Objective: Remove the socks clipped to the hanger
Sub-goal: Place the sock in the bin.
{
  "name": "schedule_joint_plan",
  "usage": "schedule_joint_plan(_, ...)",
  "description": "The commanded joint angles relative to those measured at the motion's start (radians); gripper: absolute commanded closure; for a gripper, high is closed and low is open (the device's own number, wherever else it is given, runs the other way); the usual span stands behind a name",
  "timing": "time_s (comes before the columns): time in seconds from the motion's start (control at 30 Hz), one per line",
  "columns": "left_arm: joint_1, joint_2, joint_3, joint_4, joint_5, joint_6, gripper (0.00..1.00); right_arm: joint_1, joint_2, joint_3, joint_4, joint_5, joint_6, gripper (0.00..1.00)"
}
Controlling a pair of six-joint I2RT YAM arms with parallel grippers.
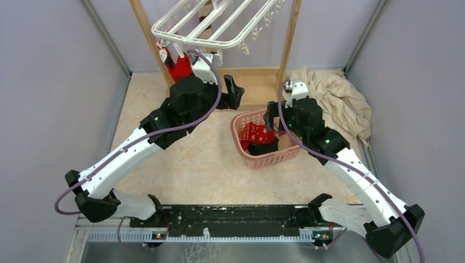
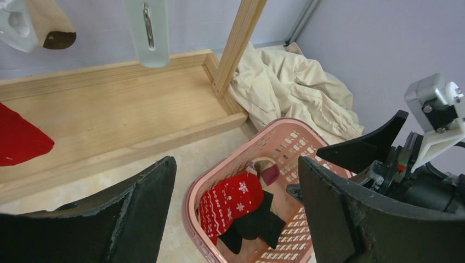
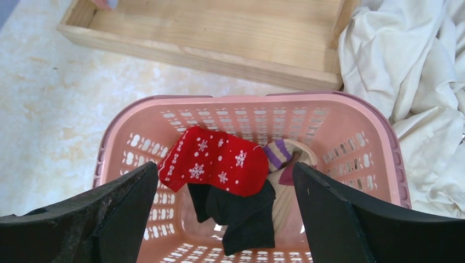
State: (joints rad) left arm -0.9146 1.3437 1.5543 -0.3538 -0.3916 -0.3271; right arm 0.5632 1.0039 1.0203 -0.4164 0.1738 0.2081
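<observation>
The white hanger [image 1: 214, 24] hangs at the top of the wooden frame. One red sock [image 1: 179, 66] is still clipped to its left end and also shows at the left edge of the left wrist view [image 2: 19, 137]. My left gripper [image 1: 231, 93] is open and empty, just right of that sock [image 2: 236, 162]. My right gripper [image 1: 271, 116] stands open and empty over the pink basket [image 1: 274, 159]. In the basket lie a red snowflake sock [image 3: 219, 164], a black sock [image 3: 247, 219] and a beige striped sock [image 3: 285, 159].
The wooden frame's base tray [image 1: 257, 79] lies behind the basket, with upright posts [image 1: 290, 33] on either side. A crumpled beige cloth [image 1: 334, 98] sits at the back right. An empty clip [image 2: 148, 33] dangles ahead of the left wrist. Grey walls close in on both sides.
</observation>
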Motion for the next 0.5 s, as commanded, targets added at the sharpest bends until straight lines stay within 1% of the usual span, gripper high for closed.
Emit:
schedule_joint_plan(0.0,-0.042,-0.054,0.0,-0.023,-0.055,0.012,0.13,-0.01,-0.066,0.032,0.003,0.003,0.039,0.08)
schedule_joint_plan(0.27,-0.123,-0.149,-0.074,-0.055,-0.062,-0.026,0.12,-0.01,-0.09,0.042,0.007,-0.063,0.063,0.08)
schedule_joint_plan(0.4,-0.171,-0.198,-0.121,-0.075,-0.071,-0.047,0.12,-0.01,-0.1,0.039,0.014,-0.074,0.079,0.08)
schedule_joint_plan(0.47,-0.189,-0.208,-0.12,-0.108,-0.066,-0.066,0.11,-0.01,-0.111,0.02,0.036,-0.071,0.088,0.08)
